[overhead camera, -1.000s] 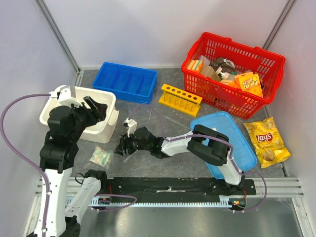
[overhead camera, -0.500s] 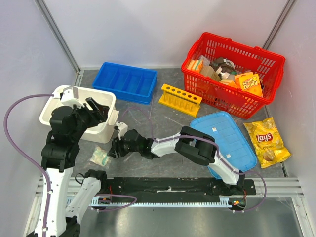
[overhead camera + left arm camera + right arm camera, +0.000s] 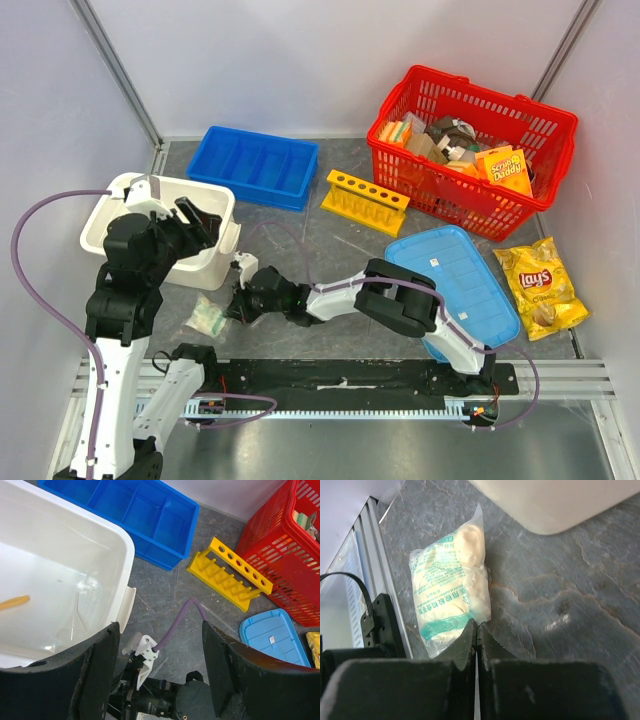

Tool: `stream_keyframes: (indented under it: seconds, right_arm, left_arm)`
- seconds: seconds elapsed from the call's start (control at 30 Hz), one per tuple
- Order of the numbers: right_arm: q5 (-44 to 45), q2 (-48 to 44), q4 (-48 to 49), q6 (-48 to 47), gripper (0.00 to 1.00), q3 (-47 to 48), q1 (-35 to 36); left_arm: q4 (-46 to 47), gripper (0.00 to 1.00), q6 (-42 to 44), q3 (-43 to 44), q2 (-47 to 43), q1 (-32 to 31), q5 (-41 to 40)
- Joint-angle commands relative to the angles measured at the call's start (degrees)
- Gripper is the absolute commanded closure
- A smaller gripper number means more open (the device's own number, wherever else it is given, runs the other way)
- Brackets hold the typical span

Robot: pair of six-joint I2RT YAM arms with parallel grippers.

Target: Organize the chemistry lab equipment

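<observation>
Grey, stone-patterned bench (image 3: 345, 250) fills the floor of a pale-walled cell. On it, near the front rail, lies the small clear bag of pale-green-and-white contents (image 3: 452, 585), just in front of the white plastic tub (image 3: 205, 272). The right gripper (image 3: 476, 630) is low on the bench with its fingers pressed together at the bag's near edge. Whether any film is caught between them cannot be told from the wrist view.

The left gripper (image 3: 159, 630) hangs spread wide and empty above the tub, where a tan stick-like piece (image 3: 14, 601) rests. The yellow plastic test-tube rack (image 3: 365, 201) stands well apart, beside the red basket.

If only a sliver of film is pinched, or none, lifting would likely leave the bag behind or drop it. With both arms near the tub, a raised right wrist could also strike the left.
</observation>
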Motion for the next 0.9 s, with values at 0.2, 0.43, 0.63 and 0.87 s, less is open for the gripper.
stream_keyframes:
  seconds: [0.2, 0.43, 0.63, 0.87]
  right_arm:
    - [-0.91, -21.62, 0.57, -3.87, 1.0, -8.9, 0.18]
    - [1.2, -35.24, -17.54, -6.68, 1.0, -11.28, 0.1]
    - [9.35, -46.23, -21.94, -8.27, 1.0, -14.62, 0.01]
    - [20.7, -51.08, -27.05, -7.57, 1.0, -12.16, -2.89]
  left_arm:
    - [-0.48, 0.28, 1.42, 3.35, 0.44, 0.13, 2.67]
    - [-4.43, 0.28, 2.47, 7.22, 2.55, 0.13, 9.7]
    - [-5.06, 0.29, 3.35, 6.27, 2.73, 0.13, 17.86]
    - [-1.19, 0.32, 3.09, 0.55, 0.79, 0.13, 33.24]
